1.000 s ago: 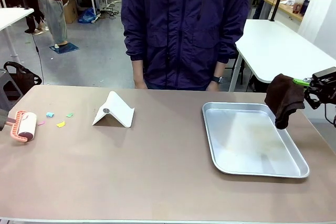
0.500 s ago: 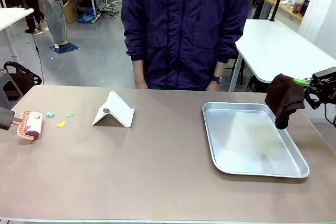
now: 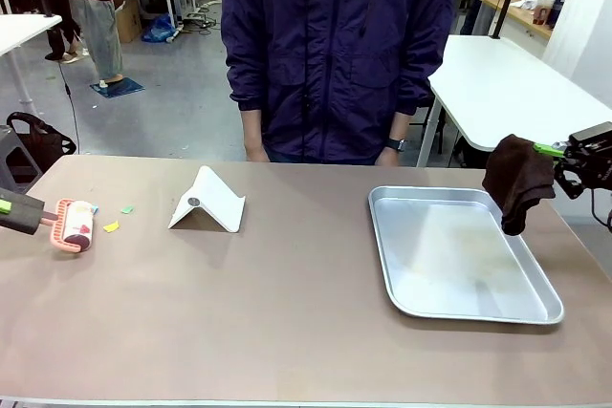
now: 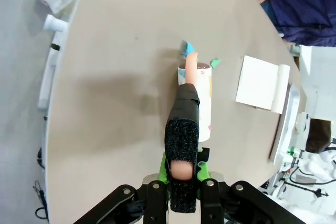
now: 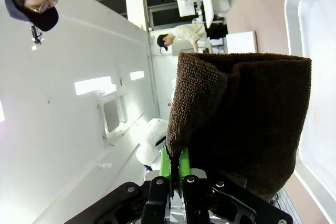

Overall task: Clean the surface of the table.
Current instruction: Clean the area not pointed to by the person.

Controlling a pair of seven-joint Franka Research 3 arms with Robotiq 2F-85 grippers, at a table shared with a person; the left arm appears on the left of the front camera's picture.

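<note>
**Lint roller down by the left edge, cloth held up on the right**

The table (image 3: pixel 287 322) is seen stretched right across the front view, with a person (image 3: pixel 335 45) stood at its far edge. A pink lint roller (image 3: pixel 75 225) is laid on the top close to the left edge, toward the far left corner. Its foam-wrapped handle (image 4: pixel 182 145) is clamped in the left gripper (image 4: pixel 182 176), jaws pinched tight on it. A yellow paper scrap (image 3: pixel 111 227) and a green scrap (image 3: pixel 126 209) are scattered just beside the roller, and a blue scrap (image 4: pixel 189 49) is tucked right at the roller's far end. A white folded stand (image 3: pixel 207 201) is set further in, nearer the far edge than the near one. A metal tray (image 3: pixel 449 265) is parked near the right edge. A brown cloth (image 3: pixel 518 179) is pinched by the right gripper (image 5: pixel 174 165), jaws shut on a fold, and hung over the tray's far right corner. Whether the tray rim is touched by the cloth can't be told.
</note>
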